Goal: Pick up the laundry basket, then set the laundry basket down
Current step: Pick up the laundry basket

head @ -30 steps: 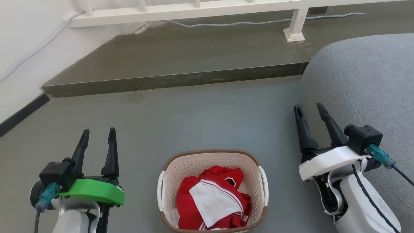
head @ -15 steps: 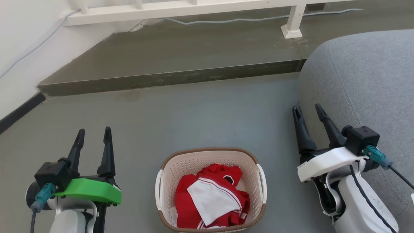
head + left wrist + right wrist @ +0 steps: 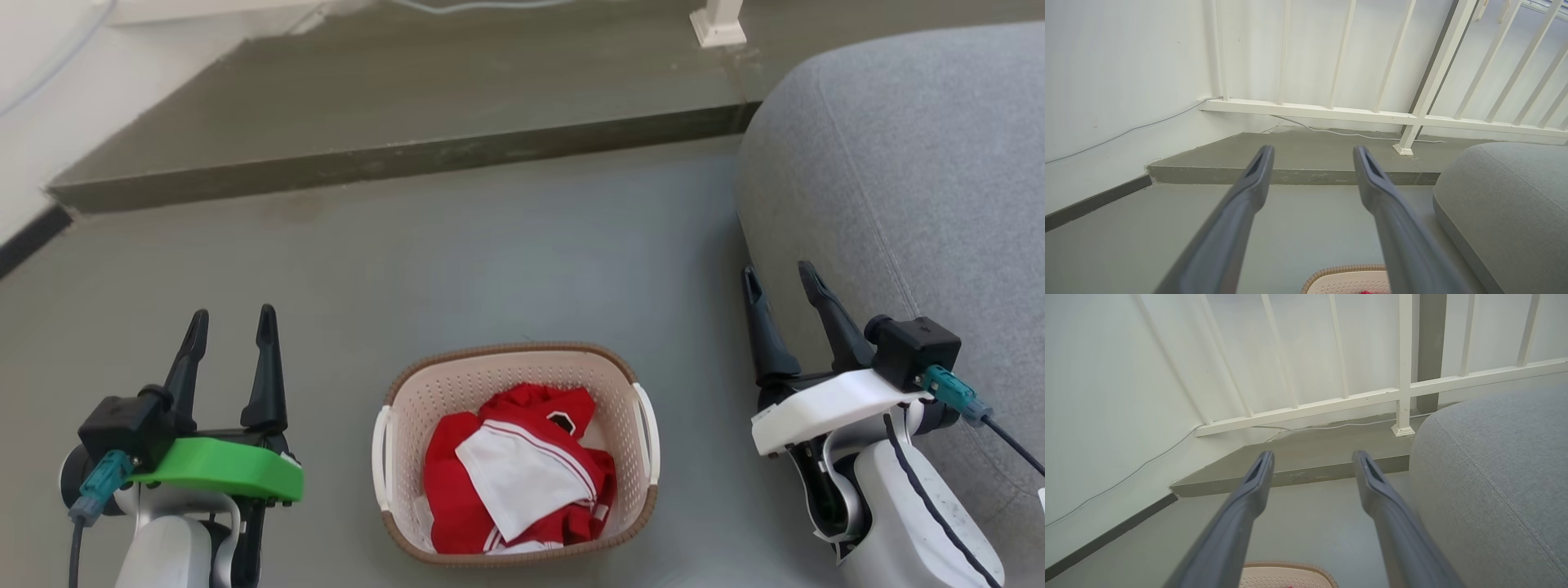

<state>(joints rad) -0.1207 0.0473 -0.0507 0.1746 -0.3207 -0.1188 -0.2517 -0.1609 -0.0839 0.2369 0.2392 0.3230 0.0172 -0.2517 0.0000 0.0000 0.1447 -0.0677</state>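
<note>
Between the two grippers, head view: the laundry basket (image 3: 506,353) stands on the grey floor (image 3: 490,261), low in the picture, with red and white clothes (image 3: 514,482) heaped inside.
Left gripper, head view: the left gripper (image 3: 232,314) is off to the basket's left, well apart from it, with fingers spread wide and nothing held.
Right gripper, head view: the right gripper (image 3: 777,269) is off to the basket's right, also well apart, just beside a grey cushion (image 3: 898,163); its fingers are spread and empty.
Step in hand: judged to be the approach before the pick-up, as the basket is untouched.
Next move: probably both arms must drop and swing inward to the white side handles (image 3: 649,433), one each, then close evenly so the load rises level.
Left wrist view: the fingers are wide apart with nothing between them. The basket's brown rim peeks in at the bottom edge.
Right wrist view: the same wide spread, with the rim again at the bottom edge and the cushion close on the right.
Surface: the floor is smooth and looks hard and flat, so it should take the basket steadily.
Room: a raised step (image 3: 367,163) lies ahead. Behind it are a white railing (image 3: 1372,116), a white wall (image 3: 1126,73) and a cable (image 3: 1351,134) along the railing's foot.
</note>
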